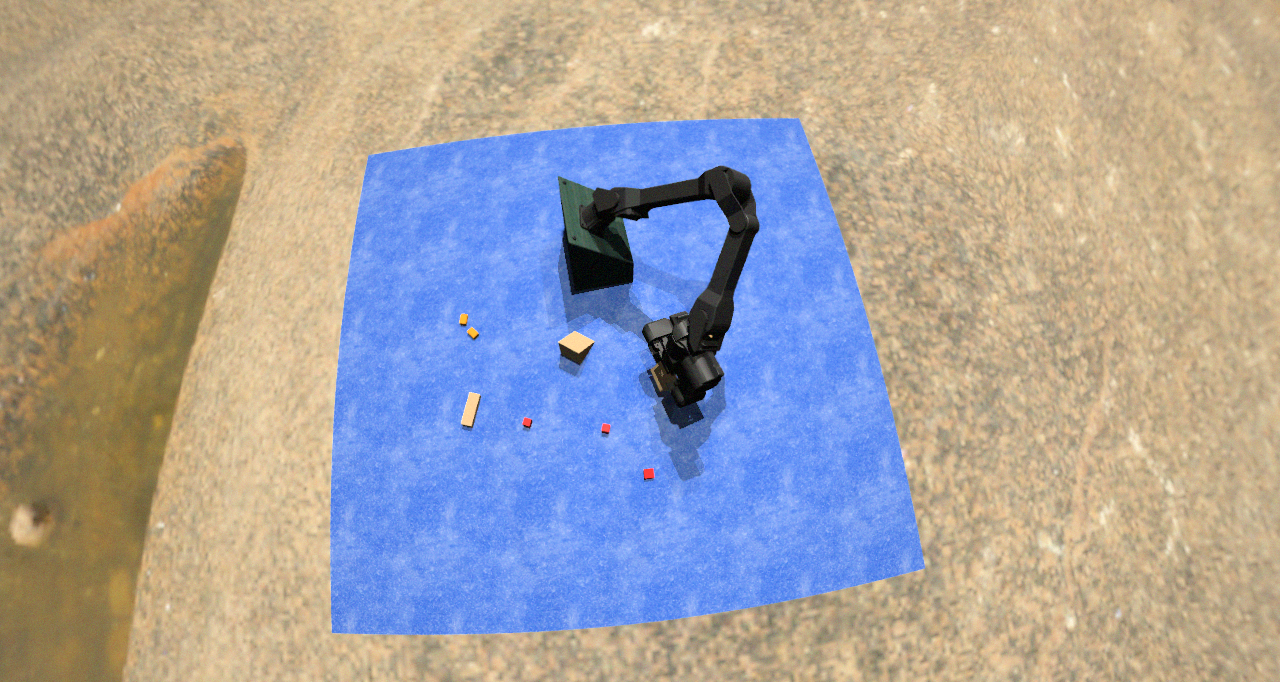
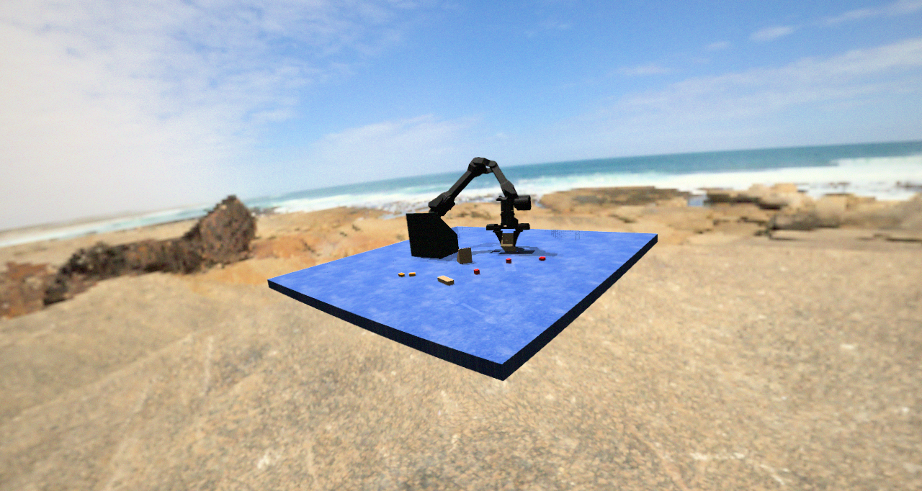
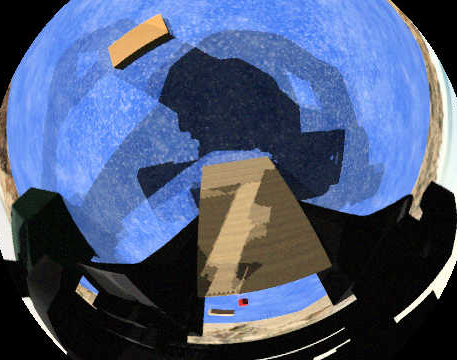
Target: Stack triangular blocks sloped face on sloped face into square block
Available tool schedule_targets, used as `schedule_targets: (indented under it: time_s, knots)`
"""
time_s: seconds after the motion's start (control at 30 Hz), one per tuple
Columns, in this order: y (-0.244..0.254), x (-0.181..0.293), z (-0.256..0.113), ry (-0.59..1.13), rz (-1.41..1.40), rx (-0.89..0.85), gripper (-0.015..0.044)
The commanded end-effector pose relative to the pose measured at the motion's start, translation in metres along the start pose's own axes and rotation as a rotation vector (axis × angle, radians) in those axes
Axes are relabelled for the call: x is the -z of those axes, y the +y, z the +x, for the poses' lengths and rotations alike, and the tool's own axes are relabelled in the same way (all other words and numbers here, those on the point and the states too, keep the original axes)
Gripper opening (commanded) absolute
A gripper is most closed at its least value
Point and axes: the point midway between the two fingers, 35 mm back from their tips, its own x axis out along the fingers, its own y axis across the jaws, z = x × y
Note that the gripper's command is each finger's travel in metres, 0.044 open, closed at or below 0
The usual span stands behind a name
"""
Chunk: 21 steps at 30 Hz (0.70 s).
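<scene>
One wooden triangular block [image 1: 575, 343] [image 2: 464, 255] stands on the blue table [image 1: 537, 535] [image 2: 490, 320], left of the hand in the top view. The other triangular block [image 1: 660, 377] [image 2: 508, 237] [image 3: 233, 225] is between the fingers of my gripper [image 2: 508, 243] [image 3: 245, 210]. The gripper is shut on it, one finger at each side. The held block appears a little above the table, with dark shadow beyond it in the wrist view. The hand partly hides it in the top view. The two blocks are apart.
A tan plank [image 1: 470, 409] [image 2: 445, 281] and three red cubes [image 1: 527, 422] [image 1: 605, 428] [image 1: 648, 474] lie on the table. Two small orange pieces [image 1: 463, 319] [image 1: 472, 332] lie left. Another tan block [image 3: 140, 40] shows at the wrist view's upper left. The arm's dark base [image 1: 597, 262] stands behind.
</scene>
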Motion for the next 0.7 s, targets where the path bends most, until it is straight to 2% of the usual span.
schedule_targets:
  time_s: [0.0, 0.67]
  knots:
    - [0.002, -0.006, -0.005, 0.096, 0.006, 0.001, 0.0000]
    - [0.001, -0.042, -0.011, 0.612, 0.010, -0.002, 0.0000]
